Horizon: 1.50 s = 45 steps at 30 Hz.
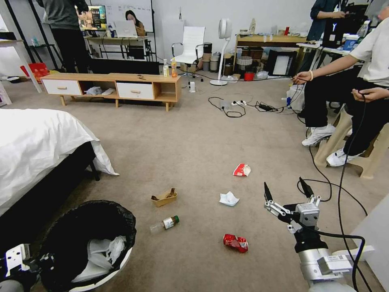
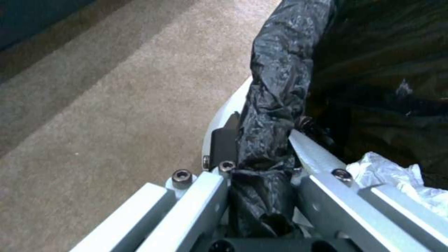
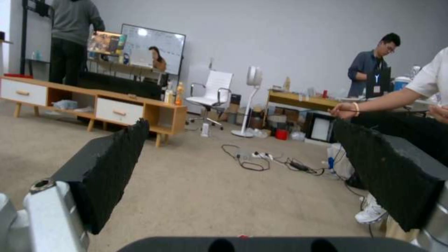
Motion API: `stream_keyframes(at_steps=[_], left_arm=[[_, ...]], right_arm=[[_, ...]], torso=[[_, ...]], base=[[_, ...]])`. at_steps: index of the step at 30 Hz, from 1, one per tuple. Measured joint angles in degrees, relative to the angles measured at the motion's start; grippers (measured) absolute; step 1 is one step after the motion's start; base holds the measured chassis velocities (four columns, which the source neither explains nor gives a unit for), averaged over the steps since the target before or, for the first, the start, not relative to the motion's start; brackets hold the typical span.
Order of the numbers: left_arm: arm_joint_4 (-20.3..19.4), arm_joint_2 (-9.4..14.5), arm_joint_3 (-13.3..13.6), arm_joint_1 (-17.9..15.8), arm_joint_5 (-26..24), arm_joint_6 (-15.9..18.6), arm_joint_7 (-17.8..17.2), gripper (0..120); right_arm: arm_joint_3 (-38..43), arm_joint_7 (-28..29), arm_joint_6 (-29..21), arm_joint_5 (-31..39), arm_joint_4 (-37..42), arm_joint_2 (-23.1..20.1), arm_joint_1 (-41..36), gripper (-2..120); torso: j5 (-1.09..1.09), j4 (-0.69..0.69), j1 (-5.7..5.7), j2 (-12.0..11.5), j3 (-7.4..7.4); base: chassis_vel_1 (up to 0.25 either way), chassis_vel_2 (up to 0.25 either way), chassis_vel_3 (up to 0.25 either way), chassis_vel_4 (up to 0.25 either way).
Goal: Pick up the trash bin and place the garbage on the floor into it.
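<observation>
Left tool (image 2: 261, 164) clamped on trash bin (image 1: 87, 247) rim; right tool (image 1: 287, 190) spread open, crushed can (image 1: 235, 242) just left, tissue (image 1: 229, 198) beyond.

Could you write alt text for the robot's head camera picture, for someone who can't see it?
Left gripper holds the trash bin by its rim; the open right gripper hovers over carpet littered with a red can, bottle, tissue, cardboard tray and packet.

Black-lined white trash bin (image 1: 87, 243) holds tissue, seemingly tilted; garbage (image 1: 235, 242) lies scattered on carpet.
</observation>
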Motion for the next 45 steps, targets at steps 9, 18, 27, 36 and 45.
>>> stream_keyframes(at_steps=[9,18,27,36,45], left_arm=[[-0.65,-0.40,-0.27,0.66,0.16,0.00,0.07,1],[-0.96,-0.71,-0.35,1.11,0.42,0.00,0.25,1],[-0.84,-0.44,-0.46,1.10,0.44,0.00,0.37,1],[-0.31,-0.07,-0.55,0.54,0.27,0.00,0.39,1],[-0.30,-0.32,0.15,0.24,0.48,0.00,0.39,1]], right_arm=[[0.11,-0.02,0.34,-0.11,0.21,-0.26,-0.37,100],[0.05,-0.23,1.08,-0.44,0.08,-0.39,-0.34,100],[-0.55,0.57,-3.19,1.05,-0.10,-2.98,0.21,100],[-1.50,3.92,-24.78,15.73,3.79,-10.98,1.06,100],[-2.83,5.51,-48.09,32.49,5.67,-15.99,6.35,100]], torso=[[0.01,0.01,0.00,0.00,0.00],[0.00,0.00,0.00,0.00,0.00],[0.01,0.01,0.00,0.00,0.00],[0.01,0.00,0.00,0.00,0.00],[0.01,0.01,0.00,0.00,0.00]], base=[[-0.089,0.110,0.110,-0.097],[-0.054,0.057,0.056,-0.076],[0.000,0.000,0.000,0.000],[0.000,0.000,0.000,0.000],[0.000,0.000,0.000,0.000]])
